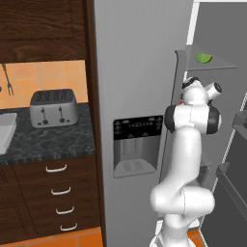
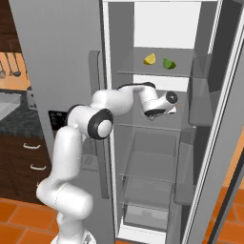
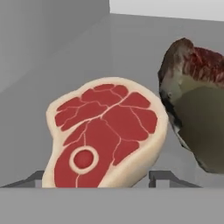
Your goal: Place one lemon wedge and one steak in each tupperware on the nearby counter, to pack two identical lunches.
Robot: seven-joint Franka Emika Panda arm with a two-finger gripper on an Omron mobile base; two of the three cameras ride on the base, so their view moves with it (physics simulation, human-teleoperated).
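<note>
My gripper [image 3: 99,179] reaches into the open fridge at its middle shelf, with my hand [image 2: 161,106] level with that shelf. A flat red steak [image 3: 105,131] with a cream fat rim stands between the two fingertips [image 3: 162,178]. The jaws are apart, and a narrow gap shows on the right side. A lumpy brown-and-reddish steak [image 3: 197,109] lies just right of it. One shelf higher sits a yellow lemon wedge [image 2: 149,59]. A light-grey tupperware [image 1: 6,132], cut off by the frame edge, rests on the black counter [image 1: 53,142] at the far left.
A green lime wedge [image 2: 169,63] lies beside the lemon. The closed fridge door with its dispenser panel [image 1: 137,144] stands between the arm and the counter. A silver toaster [image 1: 53,107] stands on the counter. The open fridge door with shelves [image 2: 209,95] stands at the right.
</note>
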